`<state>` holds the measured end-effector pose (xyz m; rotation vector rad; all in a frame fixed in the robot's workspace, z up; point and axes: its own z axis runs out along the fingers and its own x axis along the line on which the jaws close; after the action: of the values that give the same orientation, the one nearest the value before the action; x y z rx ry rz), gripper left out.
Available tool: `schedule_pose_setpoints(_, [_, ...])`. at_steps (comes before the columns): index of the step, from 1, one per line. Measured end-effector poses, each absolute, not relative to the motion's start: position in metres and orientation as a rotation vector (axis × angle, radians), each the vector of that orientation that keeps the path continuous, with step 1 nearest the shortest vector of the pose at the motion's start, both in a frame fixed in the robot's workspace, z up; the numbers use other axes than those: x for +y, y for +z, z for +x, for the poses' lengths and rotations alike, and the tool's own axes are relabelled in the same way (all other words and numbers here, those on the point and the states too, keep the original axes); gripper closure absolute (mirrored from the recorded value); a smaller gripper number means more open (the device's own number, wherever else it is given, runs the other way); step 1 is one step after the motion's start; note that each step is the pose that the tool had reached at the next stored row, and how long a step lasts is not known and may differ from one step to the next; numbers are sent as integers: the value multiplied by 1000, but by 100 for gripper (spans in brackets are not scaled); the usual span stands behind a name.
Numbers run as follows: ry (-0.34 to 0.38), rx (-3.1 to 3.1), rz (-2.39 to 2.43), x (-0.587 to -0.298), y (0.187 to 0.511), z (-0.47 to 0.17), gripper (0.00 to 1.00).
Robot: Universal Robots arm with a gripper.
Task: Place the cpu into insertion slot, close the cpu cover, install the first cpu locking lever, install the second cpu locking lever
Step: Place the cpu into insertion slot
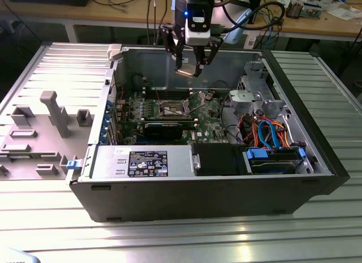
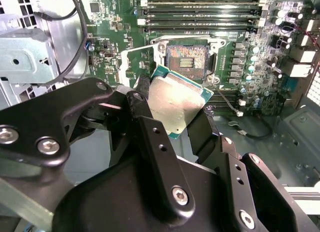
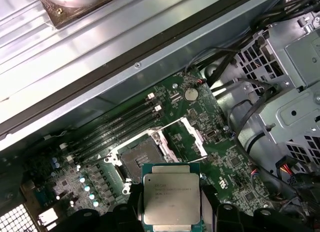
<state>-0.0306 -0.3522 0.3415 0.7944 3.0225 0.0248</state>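
The cpu (image 2: 177, 98), a flat square chip with a silvery top and a green edge, hangs in the air with my gripper (image 2: 175, 106) shut on it, one black finger on each side. In the exterior view the gripper (image 1: 189, 68) holds it high above the green board inside the open computer case. The insertion slot (image 3: 134, 158) lies bare below and slightly ahead of the chip, its dark centre exposed (image 2: 187, 57). The cpu cover (image 3: 186, 137), a silvery frame with a square window, stands swung open beside the slot.
Long black memory slots (image 2: 200, 15) run just beyond the socket. A metal drive cage (image 1: 257, 93) with blue and orange cables (image 1: 266, 133) fills the exterior view's right. A silver-grey power supply (image 1: 164, 161) lines the case front. A grey fixture tray (image 1: 39, 127) lies outside the case.
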Motion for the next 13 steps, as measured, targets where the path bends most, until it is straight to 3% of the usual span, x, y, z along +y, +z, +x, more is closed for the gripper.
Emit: schedule_pose_setpoints(13, [24, 3018, 811, -352, 341, -31, 45])
